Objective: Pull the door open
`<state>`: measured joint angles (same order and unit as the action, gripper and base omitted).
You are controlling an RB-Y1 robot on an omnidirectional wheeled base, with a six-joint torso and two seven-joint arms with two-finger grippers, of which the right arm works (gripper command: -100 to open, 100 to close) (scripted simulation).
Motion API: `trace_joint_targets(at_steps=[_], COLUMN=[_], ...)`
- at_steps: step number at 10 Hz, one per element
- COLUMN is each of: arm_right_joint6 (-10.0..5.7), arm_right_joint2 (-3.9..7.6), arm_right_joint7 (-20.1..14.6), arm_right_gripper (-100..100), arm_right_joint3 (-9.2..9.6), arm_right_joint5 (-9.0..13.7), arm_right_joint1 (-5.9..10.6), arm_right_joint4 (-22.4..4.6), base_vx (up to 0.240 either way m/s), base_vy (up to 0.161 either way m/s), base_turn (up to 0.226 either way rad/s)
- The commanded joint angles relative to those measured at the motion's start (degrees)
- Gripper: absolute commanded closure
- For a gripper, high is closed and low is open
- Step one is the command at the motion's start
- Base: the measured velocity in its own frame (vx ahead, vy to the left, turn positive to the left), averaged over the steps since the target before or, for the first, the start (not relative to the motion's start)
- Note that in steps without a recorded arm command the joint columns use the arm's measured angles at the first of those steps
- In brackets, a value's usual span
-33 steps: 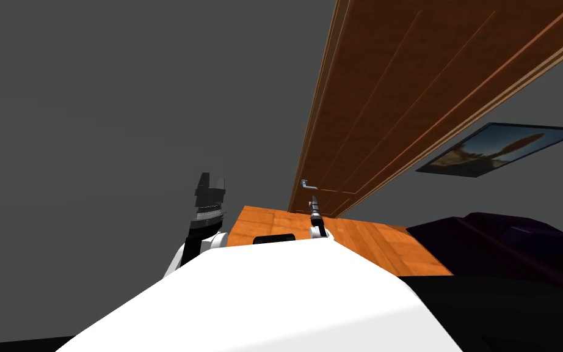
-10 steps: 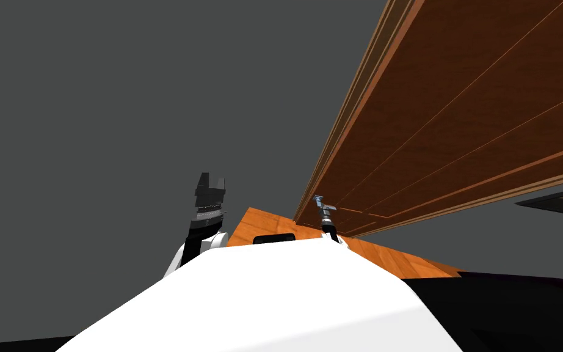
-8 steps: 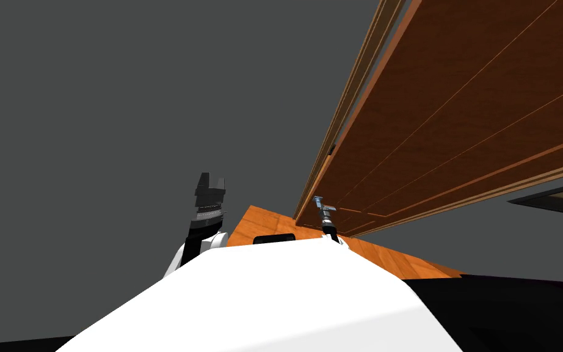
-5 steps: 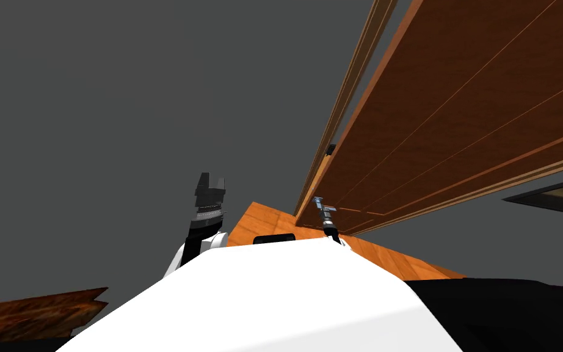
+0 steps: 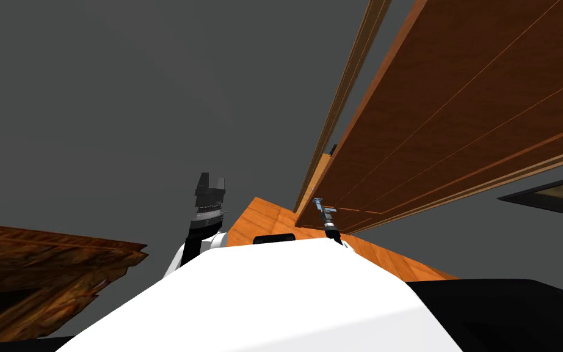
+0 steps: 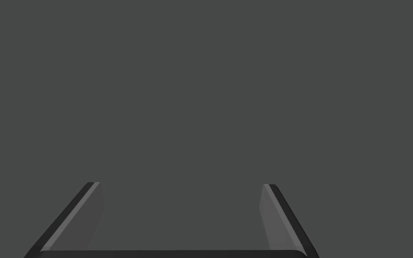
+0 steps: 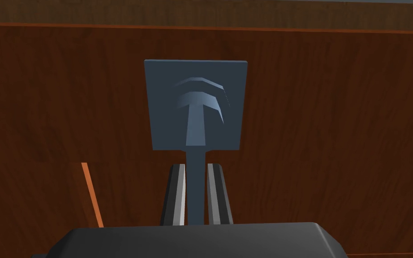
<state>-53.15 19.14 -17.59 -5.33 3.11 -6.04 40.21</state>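
— Step in hand?

— Mid-pull, by the look of it. Right pincer [image 7: 196, 168] clamped on the blue-grey lever handle [image 7: 196, 134], with thin light grey fingers [image 7: 178, 192] pressed to both its sides, just short of the square blue-grey backplate [image 7: 165, 89].

— And the dark brown panelled wooden door [image 5: 457, 122]?

— Stands ajar already, off the lighter wooden door frame [image 5: 348, 79], with a narrow wedge of grey between them (widest toward the top of the head view). Sits close ahead and to the right, above the orange wooden floor [image 5: 262, 214].

— Left pincer [image 6: 178, 184]?

— Raised on the left side, well apart from the door. Blades spread wide — nothing between them.

— Next move?

— Probably a longer draw backward. Calls for a firm clamp and a path along the door's arc rather than straight back, with the wrist turning to suit the lever so as not to slip off its end. Likely needs some backing away too, for room to swing.

— Risks?

— Carved brown wooden furniture [image 5: 48, 269] low on the left — worth watching during any retreat. Hard to tell what kind.
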Motion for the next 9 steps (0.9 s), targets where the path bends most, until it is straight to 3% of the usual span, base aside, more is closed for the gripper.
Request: trace_joint_targets(at_steps=[1, 4, 5, 9], arm_right_joint6=[-1.12, -3.8, -3.18, -7.15], arm_right_joint2=[0.72, 2.45, 2.14, 3.68], arm_right_joint7=[-1.2, -3.6, -3.0, -5.0], arm_right_gripper=[100, 100, 100, 100], arm_right_joint3=[0.79, 2.35, 1.99, 3.13], arm_right_joint5=[-0.5, -1.6, -1.4, -2.1], arm_right_joint1=[-1.48, -3.33, -2.79, -5.31], arm_right_joint4=[0.6, 0.6, 0.4, -0.3], base_vx=[-0.221, -0.235, -0.116, -0.203], base_vy=[-0.038, -0.042, -0.017, -0.07], base_turn=[0.105, 0.128, 0.021, 0.171])
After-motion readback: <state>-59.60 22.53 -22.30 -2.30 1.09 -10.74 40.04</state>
